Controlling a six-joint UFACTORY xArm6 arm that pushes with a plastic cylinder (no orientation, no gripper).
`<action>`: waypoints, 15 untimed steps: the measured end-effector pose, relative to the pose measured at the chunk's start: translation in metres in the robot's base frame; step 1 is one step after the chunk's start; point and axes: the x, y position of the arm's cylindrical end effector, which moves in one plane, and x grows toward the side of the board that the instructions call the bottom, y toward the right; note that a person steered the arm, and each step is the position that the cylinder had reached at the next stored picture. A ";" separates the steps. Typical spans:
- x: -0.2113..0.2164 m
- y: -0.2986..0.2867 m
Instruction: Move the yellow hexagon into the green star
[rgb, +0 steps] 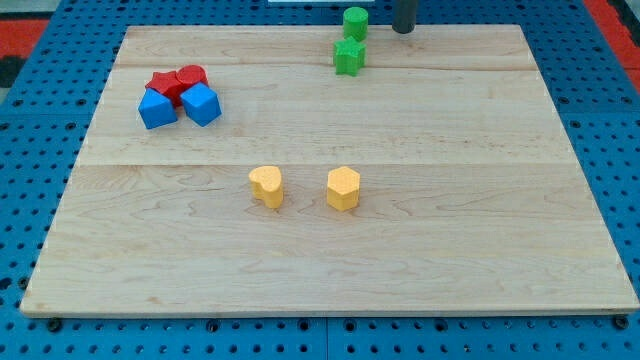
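Yellow hexagon (343, 188) sits mid-board, well apart from the tip (403, 31). Tip is a bare rod end with no jaws, at the view's top edge, just right of a green cylinder (355, 22). Green star (349, 57) lies below that cylinder. Yellow heart-like block (266, 186) sits left of hexagon. 2 red blocks (178, 80) and 2 blue blocks (180, 106) cluster upper left on the wooden board (450, 250).
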 end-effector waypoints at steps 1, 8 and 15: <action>-0.001 -0.003; 0.302 -0.096; 0.235 -0.165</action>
